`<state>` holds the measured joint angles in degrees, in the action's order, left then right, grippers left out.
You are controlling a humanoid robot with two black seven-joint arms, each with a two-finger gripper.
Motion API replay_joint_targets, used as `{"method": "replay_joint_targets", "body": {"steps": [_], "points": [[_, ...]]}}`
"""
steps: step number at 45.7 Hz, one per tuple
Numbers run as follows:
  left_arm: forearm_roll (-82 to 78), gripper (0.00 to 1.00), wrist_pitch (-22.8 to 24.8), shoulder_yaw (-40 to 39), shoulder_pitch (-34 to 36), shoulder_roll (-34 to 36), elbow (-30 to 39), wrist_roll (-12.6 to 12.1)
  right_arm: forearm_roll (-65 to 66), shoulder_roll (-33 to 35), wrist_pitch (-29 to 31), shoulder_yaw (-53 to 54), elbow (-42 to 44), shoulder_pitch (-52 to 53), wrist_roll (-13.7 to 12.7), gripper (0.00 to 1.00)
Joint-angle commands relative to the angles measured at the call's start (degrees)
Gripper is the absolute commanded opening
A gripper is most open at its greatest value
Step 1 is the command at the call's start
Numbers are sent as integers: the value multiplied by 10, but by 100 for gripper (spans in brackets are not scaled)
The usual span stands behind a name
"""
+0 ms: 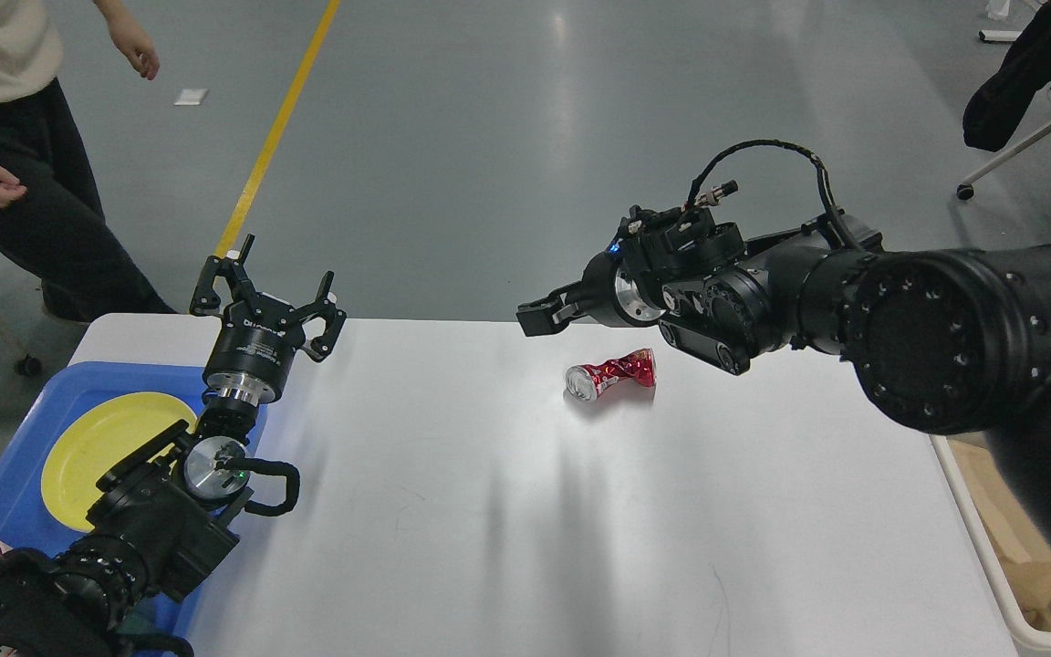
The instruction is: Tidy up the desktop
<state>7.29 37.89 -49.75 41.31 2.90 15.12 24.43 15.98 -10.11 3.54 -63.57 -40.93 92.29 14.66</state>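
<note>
White, smooth and mostly bare, that was the surface [507, 511] in front of me, filling pretty much the whole lower part of my view. One crushed red can [610, 375] lay on its side toward the far edge, silver top facing left, nothing touching it.

My right pincer [535, 318] hung in the air just up and left of the can, near it but apart, and pointed left. It was dark and seen nearly edge-on, so honestly I couldn't tell if the fingers were spread or pressed together. It wasn't gripping anything I could see. My right arm came in big and black from the right edge, with a looped cable on top.

My left pincer [268, 294] sat over the far left corner of the surface, pointing up and away from me, fingers spread wide with nothing between them.

Just left of that arm was a blue tray [10, 493] with a yellow plate [101, 438] lying flat in it, partly hidden by my arm. On the right edge, a cream bin [991, 570] stood beside the surface with some brownish paper stuff inside.

Someone in black trousers and a light top [24, 182] stood on the grey floor at the far left, near a yellow floor line [275, 137].
</note>
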Motion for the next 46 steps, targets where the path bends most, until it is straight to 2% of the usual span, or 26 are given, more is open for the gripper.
{"method": "replay_joint_targets", "body": {"steps": [1, 7, 15, 18, 24, 35, 46], "points": [[0, 97, 0, 0, 0, 0, -1, 0, -129, 1, 31, 32, 5, 8, -6, 100], [0, 97, 0, 0, 0, 0, 0, 0, -290, 2, 35, 59, 8, 9, -14, 100], [0, 97, 0, 0, 0, 0, 0, 0, -438, 7, 31, 71, 3, -4, -60, 100], [0, 97, 0, 0, 0, 0, 0, 0, -478, 7, 26, 80, 2, -6, -64, 100], [0, 97, 0, 0, 0, 0, 0, 0, -500, 7, 13, 104, 9, -25, -65, 100], [0, 97, 0, 0, 0, 0, 0, 0, -519, 40, -29, 211, 12, -83, -63, 100], [0, 97, 0, 0, 0, 0, 0, 0, -518, 70, -34, 221, 41, -126, -63, 100]]}}
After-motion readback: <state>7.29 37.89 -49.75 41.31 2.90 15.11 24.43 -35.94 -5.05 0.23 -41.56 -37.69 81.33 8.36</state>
